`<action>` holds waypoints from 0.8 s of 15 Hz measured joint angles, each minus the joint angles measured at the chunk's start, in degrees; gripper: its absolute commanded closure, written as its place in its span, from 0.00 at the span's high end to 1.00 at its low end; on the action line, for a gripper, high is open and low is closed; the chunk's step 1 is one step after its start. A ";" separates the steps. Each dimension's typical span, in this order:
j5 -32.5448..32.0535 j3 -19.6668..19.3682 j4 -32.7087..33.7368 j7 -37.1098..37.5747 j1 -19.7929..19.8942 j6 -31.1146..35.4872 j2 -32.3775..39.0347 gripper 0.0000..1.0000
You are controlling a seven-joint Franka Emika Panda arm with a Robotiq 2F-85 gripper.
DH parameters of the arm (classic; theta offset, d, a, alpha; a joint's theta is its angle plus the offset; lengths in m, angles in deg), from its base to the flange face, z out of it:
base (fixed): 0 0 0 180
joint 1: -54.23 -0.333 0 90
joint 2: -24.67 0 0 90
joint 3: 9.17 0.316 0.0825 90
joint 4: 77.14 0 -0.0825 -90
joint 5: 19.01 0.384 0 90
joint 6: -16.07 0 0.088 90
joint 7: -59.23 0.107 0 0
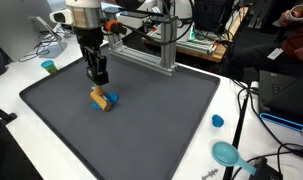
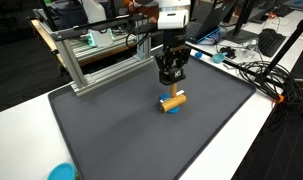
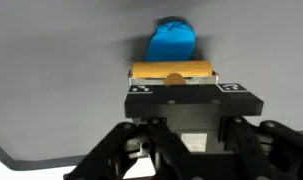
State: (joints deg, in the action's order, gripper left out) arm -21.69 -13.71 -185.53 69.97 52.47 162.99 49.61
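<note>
Over the dark grey rubber mat (image 1: 171, 105), in an exterior view, the black gripper (image 1: 97, 77) is hanging just above a short tan wooden cylinder (image 1: 98, 97) that is touching a small blue lump of dough (image 1: 111, 99). Its jaws are drawn narrow, gripping the cylinder's handle. In an exterior view, the cylinder (image 2: 173, 100) is lying mid-mat. In the wrist view it is lying crosswise past the fingertips, with the lump beyond.

No word, number or brand can be read anywhere. In the wrist view, two small black-and-white square marks (image 3: 141, 88) stand on the black pads of the jaws, too blurred to decipher.
</note>
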 measured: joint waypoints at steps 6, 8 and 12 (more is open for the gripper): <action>3.04 0.99 4.87 -1.21 1.87 -4.51 2.33 0.21; 3.27 1.08 5.92 -1.21 2.11 -5.51 2.85 0.21; 3.56 1.08 7.76 -0.96 2.29 -6.84 3.87 0.21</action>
State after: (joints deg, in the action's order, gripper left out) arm -18.14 -12.63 -177.77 69.01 54.76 156.15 53.49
